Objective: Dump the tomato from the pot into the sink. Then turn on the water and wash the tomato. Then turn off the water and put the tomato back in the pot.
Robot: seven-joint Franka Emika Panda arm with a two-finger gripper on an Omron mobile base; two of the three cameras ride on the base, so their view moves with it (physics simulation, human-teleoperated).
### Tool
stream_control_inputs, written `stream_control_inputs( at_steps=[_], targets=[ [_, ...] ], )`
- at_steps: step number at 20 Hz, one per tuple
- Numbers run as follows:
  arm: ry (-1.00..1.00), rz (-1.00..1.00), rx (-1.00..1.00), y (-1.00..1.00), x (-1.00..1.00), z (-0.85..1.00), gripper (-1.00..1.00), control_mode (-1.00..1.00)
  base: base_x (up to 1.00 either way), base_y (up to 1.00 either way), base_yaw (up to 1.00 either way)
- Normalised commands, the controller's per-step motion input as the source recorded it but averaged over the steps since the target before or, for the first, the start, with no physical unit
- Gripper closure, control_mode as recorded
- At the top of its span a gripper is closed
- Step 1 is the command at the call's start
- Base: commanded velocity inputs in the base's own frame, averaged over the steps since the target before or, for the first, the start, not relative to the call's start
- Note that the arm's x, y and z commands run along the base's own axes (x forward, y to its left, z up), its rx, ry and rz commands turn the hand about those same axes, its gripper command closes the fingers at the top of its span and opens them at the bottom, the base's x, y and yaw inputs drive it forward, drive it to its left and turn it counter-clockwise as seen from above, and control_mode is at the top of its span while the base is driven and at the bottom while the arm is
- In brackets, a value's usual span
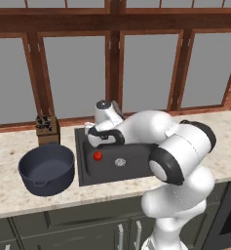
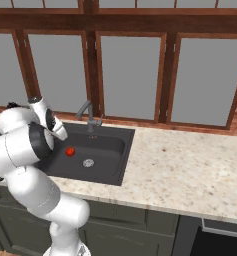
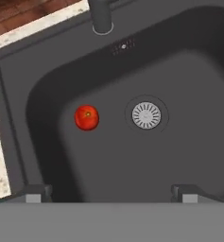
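The tomato [image 1: 97,156] [image 2: 70,151] [image 3: 86,117] lies on the floor of the black sink [image 1: 134,171] [image 2: 110,147] [image 3: 179,160], a little left of the silver drain [image 3: 146,115]. My gripper [image 3: 111,192] hangs above the basin, open, with nothing between its fingers; in the left base view the hand [image 1: 93,137] sits over the sink's left rear part. The dark blue-grey pot [image 1: 45,184] stands upright on the counter left of the sink, and its inside looks empty. No water runs from the faucet [image 2: 90,116] [image 3: 102,16].
A brown knife block [image 1: 48,131] stands behind the pot by the window sill. Speckled stone counter [image 2: 190,165] stretches to the right of the sink. Windows with wooden frames close off the back.
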Motion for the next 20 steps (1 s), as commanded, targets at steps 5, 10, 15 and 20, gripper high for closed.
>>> stream_control_inputs(
  at_steps=[5, 10, 15, 20],
  targets=[
    [-0.01, 0.14, -0.01, 0.05, 0.08, -0.44, -1.0, -1.0, 0.0, 0.0, 0.0],
    [0.0, 0.1, -0.01, 0.0, 0.23, -0.4, -1.0, -1.0, 0.0, 0.0, 0.0],
    [-0.03, 0.09, -0.04, 0.0, 0.09, -0.32, -1.0, -1.0, 0.0, 0.0, 0.0],
    [-0.03, 0.08, -0.03, 0.01, 0.02, -0.24, -1.0, -1.0, 0.0, 0.0, 0.0]
  ],
)
